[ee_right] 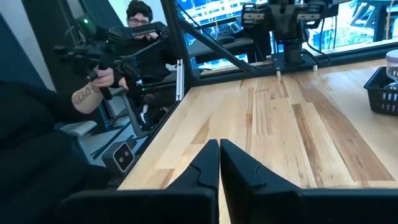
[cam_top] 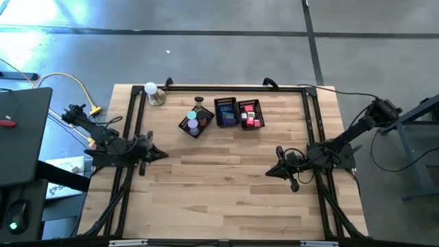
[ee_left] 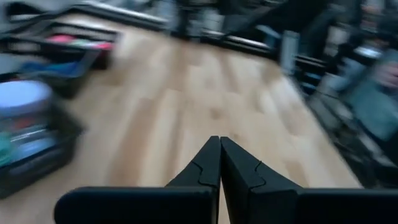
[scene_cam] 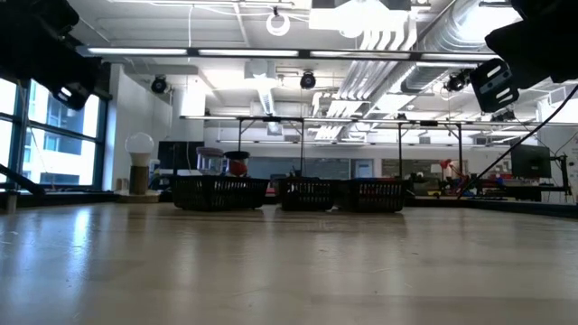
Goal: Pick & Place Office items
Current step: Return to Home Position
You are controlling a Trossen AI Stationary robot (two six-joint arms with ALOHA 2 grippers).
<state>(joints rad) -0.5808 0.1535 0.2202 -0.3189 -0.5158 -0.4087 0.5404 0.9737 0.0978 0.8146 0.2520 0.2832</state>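
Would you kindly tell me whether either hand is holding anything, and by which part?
Nothing is held: the left hand and the right hand are both shut and empty.

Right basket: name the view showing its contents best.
The high view: it looks straight down into the right basket, showing pink and red pieces inside. The low view shows only its mesh side; the left wrist view shows it only from afar; the right wrist view catches a basket corner, unclear which.
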